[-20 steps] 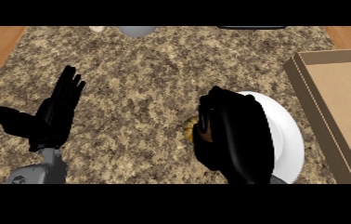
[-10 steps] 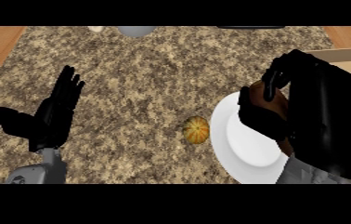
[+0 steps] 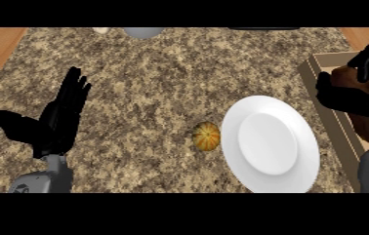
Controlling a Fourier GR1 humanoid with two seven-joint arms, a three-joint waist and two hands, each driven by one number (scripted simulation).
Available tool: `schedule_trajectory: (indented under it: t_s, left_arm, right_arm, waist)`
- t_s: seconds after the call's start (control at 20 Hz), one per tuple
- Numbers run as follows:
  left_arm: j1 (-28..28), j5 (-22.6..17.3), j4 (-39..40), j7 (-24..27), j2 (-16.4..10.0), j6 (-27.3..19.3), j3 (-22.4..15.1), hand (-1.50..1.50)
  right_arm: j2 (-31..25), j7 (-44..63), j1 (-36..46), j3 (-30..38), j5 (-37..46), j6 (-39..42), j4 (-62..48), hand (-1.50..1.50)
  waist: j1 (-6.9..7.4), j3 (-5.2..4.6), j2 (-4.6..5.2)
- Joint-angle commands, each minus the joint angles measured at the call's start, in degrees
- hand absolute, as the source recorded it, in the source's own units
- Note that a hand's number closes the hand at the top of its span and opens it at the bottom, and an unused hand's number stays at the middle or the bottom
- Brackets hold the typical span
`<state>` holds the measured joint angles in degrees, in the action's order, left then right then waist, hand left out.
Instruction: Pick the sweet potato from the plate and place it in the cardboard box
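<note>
Risk: right hand (image 3: 340,96), curled round sweet potato (image 3: 347,76) at right edge, hangs above cardboard box (image 3: 337,131) wall; releasing here could spill it out. Left hand (image 3: 61,114) open, lower left.

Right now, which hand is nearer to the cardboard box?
Right. The right hand is over the cardboard box, curled round the sweet potato; the left hand rests open at the view's left, well left of the plate.

Counter (image 3: 158,83): speckled brown and beige stone, filling most of the frame.
Wood strips (image 3: 9,41): orange-brown, at the upper left and upper right corners.
Top edge: a grey rounded object (image 3: 143,32), a dark flat object (image 3: 263,28).
Light: soft, even.
</note>
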<state>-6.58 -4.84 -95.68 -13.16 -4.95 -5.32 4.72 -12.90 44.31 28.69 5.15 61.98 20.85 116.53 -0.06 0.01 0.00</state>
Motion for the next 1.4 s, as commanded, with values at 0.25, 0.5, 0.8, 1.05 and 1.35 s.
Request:
schedule_trajectory:
  t_s: [0.25, 0.5, 0.8, 1.05, 1.35]
  left_arm:
    - [4.1, -0.9, -1.4, 2.5, -0.3, 1.9, 0.4, 0.00]
    - [-1.9, -2.2, 1.1, -1.1, -1.4, 1.3, 2.2, 0.00]
    - [-0.9, 0.5, 0.3, -0.5, 0.5, 0.2, -1.0, 0.00]
    - [4.1, -1.1, -3.5, -0.3, -0.8, 2.1, 0.2, 0.00]
    - [-2.6, -0.4, 1.6, -0.8, -1.0, 0.3, 1.3, 0.00]
  right_arm:
    - [-11.3, -14.7, -3.4, 10.9, -1.2, -8.5, -16.8, 1.50]
    - [-14.9, -22.1, -3.1, 13.8, -1.7, -14.0, -28.9, 1.50]
    - [-19.0, -21.8, -6.1, 9.1, 3.5, -4.1, -41.8, 1.50]
    - [-19.0, -27.8, -3.4, 13.7, -2.0, -6.8, -51.7, -1.50]
    - [-18.4, -38.8, 0.0, 18.8, -6.2, -24.7, -51.1, -1.50]
  waist:
    - [0.40, 0.00, 0.04]
    - [0.34, 0.01, 0.11]
    - [1.32, 0.02, 0.47]
    - [0.87, 0.03, 0.05]
    - [0.22, 0.13, 0.28]
